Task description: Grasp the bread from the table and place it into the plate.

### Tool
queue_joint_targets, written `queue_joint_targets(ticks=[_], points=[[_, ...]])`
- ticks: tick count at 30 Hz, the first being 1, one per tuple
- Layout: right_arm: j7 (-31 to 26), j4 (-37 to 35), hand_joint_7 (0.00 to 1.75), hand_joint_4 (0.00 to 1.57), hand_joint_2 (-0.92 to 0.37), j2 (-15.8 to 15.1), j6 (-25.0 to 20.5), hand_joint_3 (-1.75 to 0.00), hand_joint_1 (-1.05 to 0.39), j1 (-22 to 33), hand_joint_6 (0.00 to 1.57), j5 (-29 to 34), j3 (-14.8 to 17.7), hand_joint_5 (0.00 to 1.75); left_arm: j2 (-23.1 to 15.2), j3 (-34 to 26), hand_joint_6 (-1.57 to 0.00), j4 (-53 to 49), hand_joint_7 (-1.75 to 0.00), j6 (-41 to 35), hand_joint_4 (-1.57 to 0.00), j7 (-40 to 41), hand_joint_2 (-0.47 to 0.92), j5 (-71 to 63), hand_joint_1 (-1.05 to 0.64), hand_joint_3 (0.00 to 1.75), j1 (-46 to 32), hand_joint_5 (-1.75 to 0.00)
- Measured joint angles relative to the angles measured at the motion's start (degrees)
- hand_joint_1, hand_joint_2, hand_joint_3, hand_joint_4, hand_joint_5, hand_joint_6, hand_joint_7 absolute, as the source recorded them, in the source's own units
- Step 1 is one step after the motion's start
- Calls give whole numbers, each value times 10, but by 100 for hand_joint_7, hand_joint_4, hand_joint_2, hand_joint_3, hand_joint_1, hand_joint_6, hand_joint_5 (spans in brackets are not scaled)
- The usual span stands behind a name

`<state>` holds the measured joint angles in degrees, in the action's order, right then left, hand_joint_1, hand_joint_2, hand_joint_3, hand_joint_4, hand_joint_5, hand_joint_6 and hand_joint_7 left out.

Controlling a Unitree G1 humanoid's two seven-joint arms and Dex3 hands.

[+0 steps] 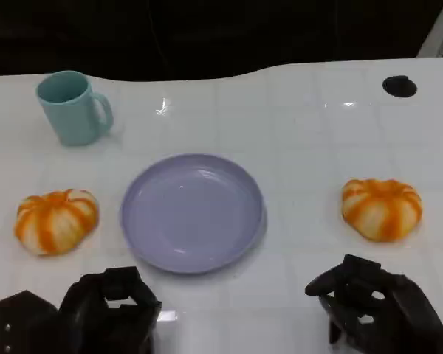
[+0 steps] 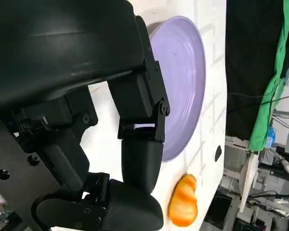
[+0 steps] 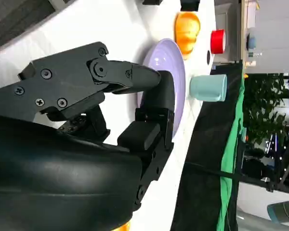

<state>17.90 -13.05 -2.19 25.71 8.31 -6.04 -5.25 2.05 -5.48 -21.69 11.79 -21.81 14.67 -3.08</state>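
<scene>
Lavender plate [image 1: 192, 214] sits bare; both orange breads [image 1: 57, 220] [image 1: 382, 209] on the table [image 1: 303, 133], ungrasped; left hand [image 1: 107, 310] and right hand [image 1: 373, 306] curled, holding nothing; everything left.

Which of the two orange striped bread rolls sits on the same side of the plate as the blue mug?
The orange-and-white striped bread roll left of the lavender plate, below the light blue mug. The other roll lies right of the plate.
</scene>
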Motion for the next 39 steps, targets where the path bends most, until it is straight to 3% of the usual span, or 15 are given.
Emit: queue_joint_targets(ticks=[5, 7, 10, 16, 24, 28, 33, 39], points=[[-6, 11, 59, 56, -92, 0, 15, -18, -46, -3, 65, 3, 1, 112, 0, 0, -143, 0, -90, 0, -157, 0, 45, 0, -105, 94, 0, -122], [-14, 9, 44, 58, -92, -2, 44, -19, -49, -9, 67, 23, 3, 88, 0, 0, -143, 0, -90, 0, -157, 0, 45, 0, -105, 94, 0, -122], [-28, 4, 26, 58, -92, -15, 77, -17, -51, -25, 69, 58, 7, 67, 0, 0, -143, 0, -90, 0, -157, 0, 45, 0, -105, 94, 0, -122], [-80, -8, 6, 47, -92, -44, 115, -11, -56, -48, 60, 153, 15, 40, 0, 0, -144, 0, -90, 0, -157, 0, 45, 0, -105, 93, 0, -122], [-166, 10, 0, 29, -92, -93, 119, -7, -58, -80, 42, 299, 20, 29, 0, 0, -143, 1, -90, 0, -157, 0, 44, 0, -105, 95, 0, -122], [-211, 22, 0, 24, -92, -119, 99, -5, -60, -93, 38, 377, 19, 27, 0, 0, -143, 1, -90, 0, -157, 0, 44, 0, -105, 96, 0, -122], [-252, 38, 0, 16, -92, -138, 53, -4, -63, -101, 31, 456, 7, 24, 0, 0, -142, 0, -91, 0, -157, 0, 43, -1, -105, 97, 0, -122], [-277, 80, 0, 6, -92, -166, -49, -5, -66, -106, 25, 588, -28, 26, 0, 0, -143, 0, -90, 0, -157, 0, 43, -1, -105, 98, 0, -122]])
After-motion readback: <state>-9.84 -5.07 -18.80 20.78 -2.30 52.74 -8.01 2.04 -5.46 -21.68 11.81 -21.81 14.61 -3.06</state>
